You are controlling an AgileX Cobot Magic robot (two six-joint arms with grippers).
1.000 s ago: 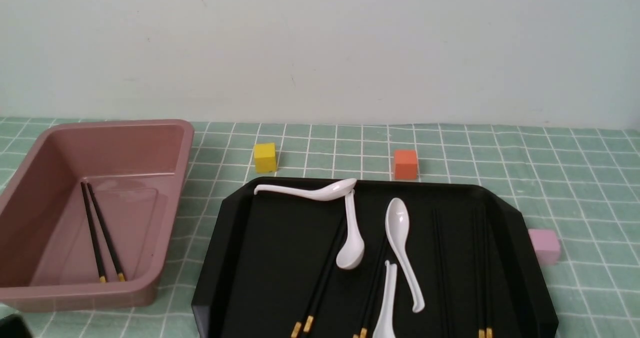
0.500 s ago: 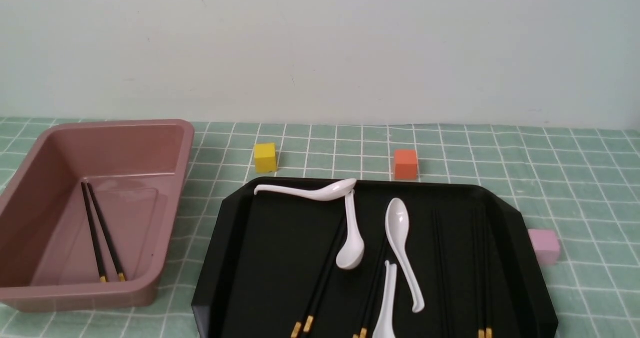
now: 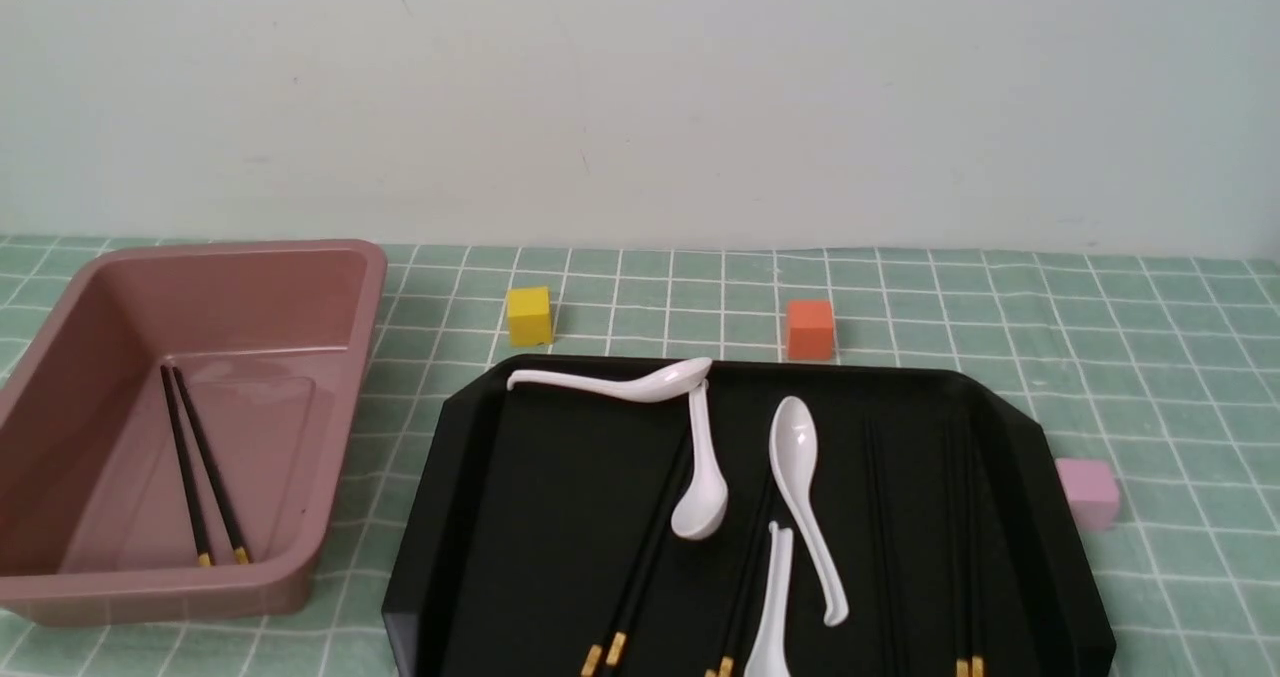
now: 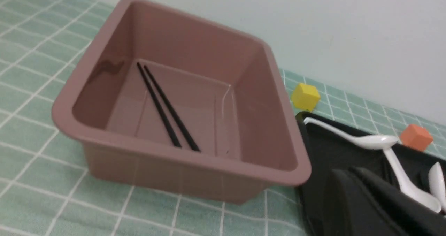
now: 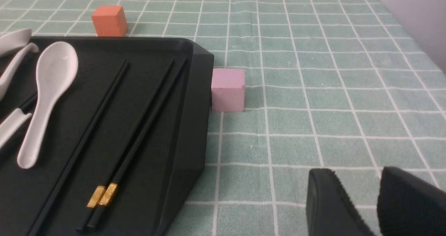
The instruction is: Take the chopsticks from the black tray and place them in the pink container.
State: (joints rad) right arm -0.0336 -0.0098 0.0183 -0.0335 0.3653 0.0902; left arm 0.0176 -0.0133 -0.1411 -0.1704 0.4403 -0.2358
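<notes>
Lying side by side on the floor of the deep dusty-pink plastic container [image 3: 190, 427] is one pair of thin black chopsticks with gold bands [image 3: 200, 477], their gold ends toward the camera. This container stands at about 9 o'clock of the front view, on the desk covered with a green checked cloth [image 3: 1150, 357]. The large glossy black rectangular tray [image 3: 540, 497] fills the 6 o'clock part. It carries four white glossy soup spoons [image 3: 795, 487] and several more black chopstick pairs: one pair [image 3: 640, 567] partly under a spoon, one [image 3: 745, 567] near the middle, and one [image 3: 965, 547] near the tray's edge at 3 o'clock.

A small yellow cube [image 3: 529, 315] sits beyond the tray at 11 o'clock and a small orange cube [image 3: 810, 329] at 1 o'clock. A small pale pink cube [image 3: 1088, 492] stands just beside the tray's corner at 3 o'clock.

No arm appears in the front view. The left gripper [image 4: 366, 201], seen only by its wrist camera, is closed with its jaws together and holds nothing; it is over the tray's near corner, beside the pink container. The right gripper [image 5: 374, 201] is over the bare cloth, apart from the tray, with a narrow gap between its two black fingers [image 5: 331, 201], and empty.
</notes>
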